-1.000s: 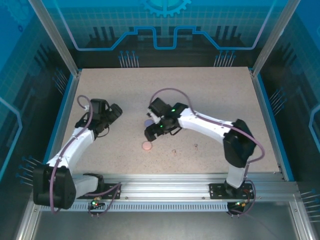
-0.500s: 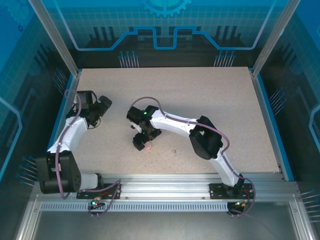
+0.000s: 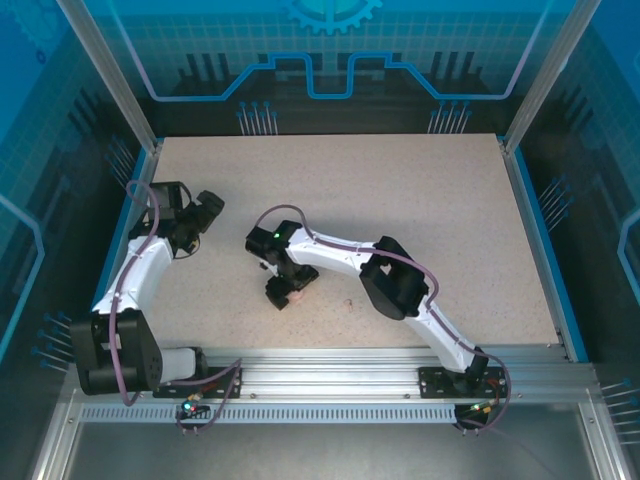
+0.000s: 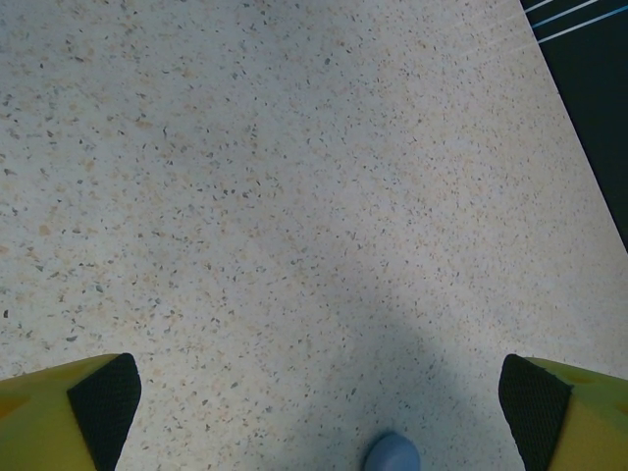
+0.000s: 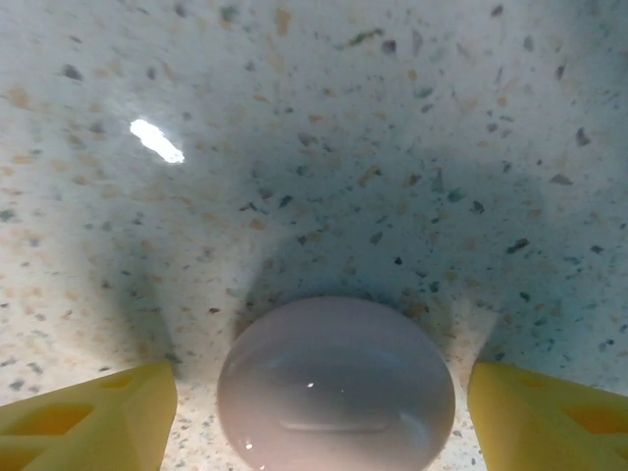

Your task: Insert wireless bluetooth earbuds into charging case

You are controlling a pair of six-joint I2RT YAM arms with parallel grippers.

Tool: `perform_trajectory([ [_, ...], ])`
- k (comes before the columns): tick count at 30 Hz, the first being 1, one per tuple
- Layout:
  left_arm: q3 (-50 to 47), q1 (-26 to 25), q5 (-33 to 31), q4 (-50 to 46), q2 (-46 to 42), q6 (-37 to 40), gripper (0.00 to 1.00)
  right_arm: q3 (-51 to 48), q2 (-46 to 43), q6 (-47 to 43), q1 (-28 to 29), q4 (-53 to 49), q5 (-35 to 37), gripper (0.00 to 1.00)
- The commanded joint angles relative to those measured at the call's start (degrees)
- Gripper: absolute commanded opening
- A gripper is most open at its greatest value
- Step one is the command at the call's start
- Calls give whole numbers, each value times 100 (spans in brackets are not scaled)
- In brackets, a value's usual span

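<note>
Now the right gripper stands low with its yellow fingers apart on either side of the glossy round charging case. A faint oblong mark on the case's dome is too blurred to read. One tiny earbud lies near on the speckled table. The left gripper gapes wide.

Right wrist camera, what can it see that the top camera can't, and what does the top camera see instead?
Right wrist view: a close-up of the round glossy pink case, a smooth shiny dome sitting between the yellow fingertips of the right hand.

Top view: both white robot arms, the left hand off to the left, and a tiny pinkish earbud lying on the table to the right of the case.

Both: the pink case, the right hand around it, and the speckled beige table.
</note>
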Motion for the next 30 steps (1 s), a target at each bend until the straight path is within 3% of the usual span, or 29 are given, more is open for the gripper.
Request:
perform_trajectory([
  [1,132,64,268,-67,-123,-112,99,237,185,257,52,-270,140,75],
  [14,134,61,539,54,-177,-204,99,-16,-153,1648,-11,-70,411,56],
  [25,2,53,770,179,-30,-387,99,-1255,-1033,3668,-435,697,287,56],
  [30,9,39,877,196,154,-503,99,-1479,-1037,4240,-622,984,-161,67],
])
